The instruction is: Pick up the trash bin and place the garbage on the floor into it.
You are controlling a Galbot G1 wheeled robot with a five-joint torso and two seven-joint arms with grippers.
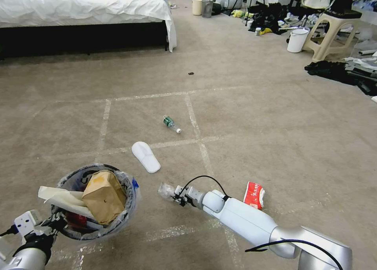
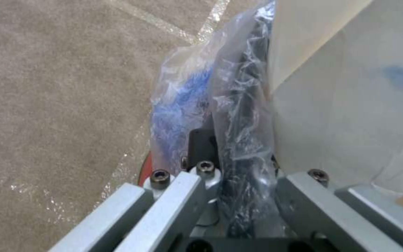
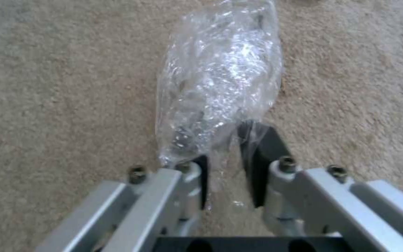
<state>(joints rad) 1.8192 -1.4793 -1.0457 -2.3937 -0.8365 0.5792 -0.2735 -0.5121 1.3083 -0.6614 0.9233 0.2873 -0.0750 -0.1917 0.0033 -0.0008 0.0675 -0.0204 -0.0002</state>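
Observation:
The trash bin (image 1: 131, 207), lined with a clear bag, hangs at lower left with my left gripper (image 1: 55, 223) shut on its near rim. A tan paper bag (image 1: 104, 197), white pieces and something red lie inside it. The left wrist view has the fingers (image 2: 201, 175) clamped over the bag-covered black rim (image 2: 183, 105). My right gripper (image 1: 176, 195) is low over the carpet, closing on a crumpled clear plastic wrapper (image 1: 165, 190), whose tail runs between the pads (image 3: 257, 157). On the floor lie a white slipper sole (image 1: 146, 157), a green-labelled bottle (image 1: 171, 124) and a red wrapper (image 1: 254, 194).
A bed (image 1: 82, 14) stands at the far left. A white bucket (image 1: 297, 39), a beige stool (image 1: 333, 30) and dark clothes (image 1: 337, 71) crowd the far right. Tape lines (image 1: 192, 116) cross the carpet, and a small dark speck (image 1: 191, 73) lies farther off.

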